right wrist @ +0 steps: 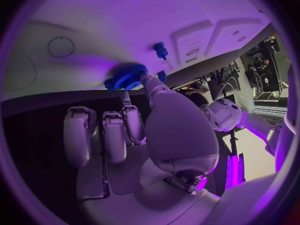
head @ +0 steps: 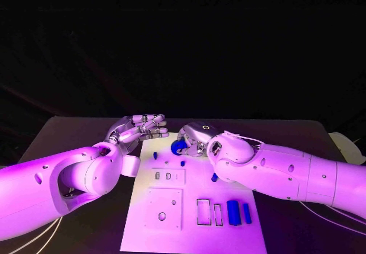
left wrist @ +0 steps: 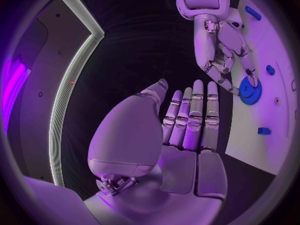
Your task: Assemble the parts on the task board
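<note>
The black table [head: 76, 132] carried the white task board [head: 179, 222], which lay lengthwise away from the robot between its two arms. The right hand [head: 200, 138] was at the board's far end, and its fingers [left wrist: 234, 80] pinched a blue gear [left wrist: 250, 91] by the rim. The gear sat at or just above the board surface near the far edge, probably so it could be lowered onto a seat there. Whether it was already touching the board could not be told. The left hand [head: 139, 129] hovered just beside the board's far left corner, fingers [left wrist: 194, 115] straight, close together and holding nothing. It seemed to be waiting clear of the work.

Nearer the robot, two blue blocks [head: 238, 212] stood side by side in the board's near right area, next to empty rectangular slots [head: 209, 211]. A small blue peg [right wrist: 161, 50] stood on the board close to the gear. Another small blue piece [head: 214, 178] showed at the right edge, partly hidden by the right forearm, its shape unclear.

The seat under the gear was hidden by the fingers and the gear itself, so alignment was hard to judge.
</note>
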